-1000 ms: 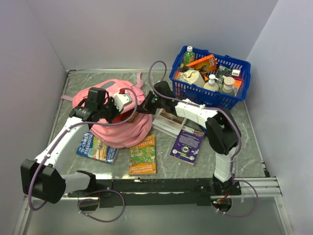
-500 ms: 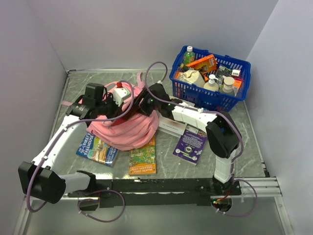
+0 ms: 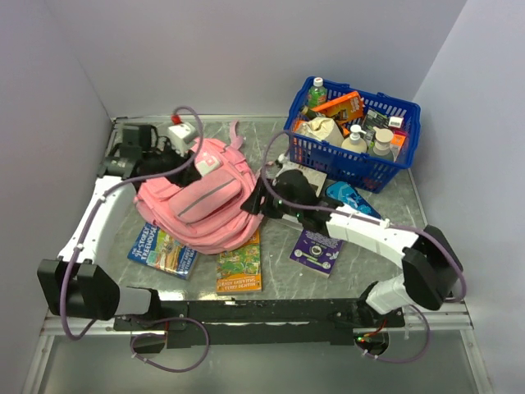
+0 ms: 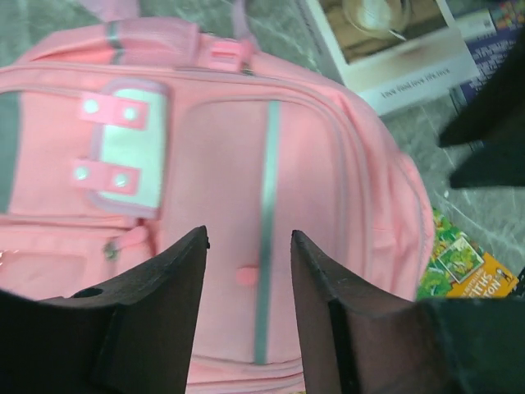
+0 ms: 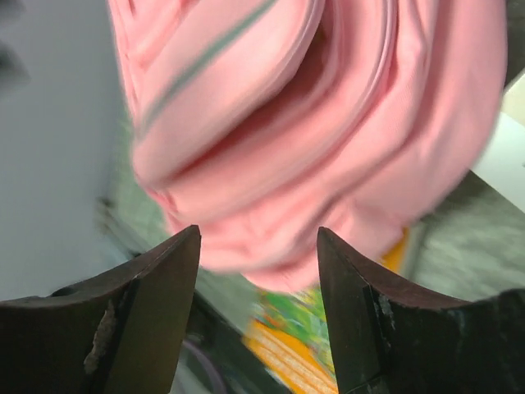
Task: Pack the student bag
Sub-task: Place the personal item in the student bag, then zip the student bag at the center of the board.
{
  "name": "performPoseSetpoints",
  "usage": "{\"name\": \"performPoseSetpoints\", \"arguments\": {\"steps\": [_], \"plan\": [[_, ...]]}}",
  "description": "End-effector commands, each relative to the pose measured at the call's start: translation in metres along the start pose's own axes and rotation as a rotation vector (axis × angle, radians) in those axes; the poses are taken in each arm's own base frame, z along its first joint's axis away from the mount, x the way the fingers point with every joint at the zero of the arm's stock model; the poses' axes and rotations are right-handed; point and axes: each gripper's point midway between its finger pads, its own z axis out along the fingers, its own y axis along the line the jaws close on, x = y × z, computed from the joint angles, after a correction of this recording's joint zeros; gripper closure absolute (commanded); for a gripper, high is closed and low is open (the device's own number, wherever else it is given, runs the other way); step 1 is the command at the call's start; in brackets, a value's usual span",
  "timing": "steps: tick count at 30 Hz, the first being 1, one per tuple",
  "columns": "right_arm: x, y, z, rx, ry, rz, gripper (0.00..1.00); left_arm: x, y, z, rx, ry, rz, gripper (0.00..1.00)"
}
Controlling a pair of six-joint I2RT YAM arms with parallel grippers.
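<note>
The student bag, soft and pink, lies on the table at centre left with its front pocket and a white patch facing up. My left gripper hovers open over the bag's far left end. In the left wrist view its fingers frame the front pocket with nothing between them. My right gripper stands open just off the bag's right side. In the right wrist view the bag bulges a little beyond its spread gripper, apart from it.
A blue plastic basket of bottles and packets stands at the back right. A blue book and an orange-green book lie partly under the bag's near edge. A purple book, a magazine and a blue packet lie right of the bag.
Both grippers were shut on the bag and have opened and let go. The bag has settled flat, front up. The left arm drew back to the far left, the right one toward the near right.
</note>
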Motion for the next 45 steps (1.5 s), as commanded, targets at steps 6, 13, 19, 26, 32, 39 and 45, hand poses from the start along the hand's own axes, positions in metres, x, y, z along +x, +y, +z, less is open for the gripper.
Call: {"name": "performPoseSetpoints", "arguments": {"steps": [6,13,19,26,32,39,45], "plan": [[0.04,0.062,-0.001,0.008,0.011,-0.594,0.37,0.054,0.01,-0.036,0.198,0.04,0.142,0.49],[0.044,0.094,0.043,0.072,0.043,-0.753,0.37,0.094,0.009,-0.062,0.34,-0.005,0.131,0.49],[0.059,0.096,0.068,0.073,0.071,-0.825,0.39,0.093,0.019,-0.057,0.3,-0.012,0.133,0.45],[0.087,0.103,0.081,0.026,0.116,-0.924,0.4,0.081,0.048,-0.055,0.084,-0.042,0.122,0.44],[0.093,0.104,0.089,0.023,0.123,-0.925,0.4,0.094,0.05,-0.051,0.014,-0.003,0.1,0.43],[0.11,0.1,0.092,0.053,0.143,-0.921,0.39,0.106,0.058,-0.042,0.027,0.038,0.031,0.44],[0.12,0.09,0.093,0.088,0.14,-0.912,0.37,0.105,0.063,-0.041,-0.012,0.021,0.036,0.43]]}}
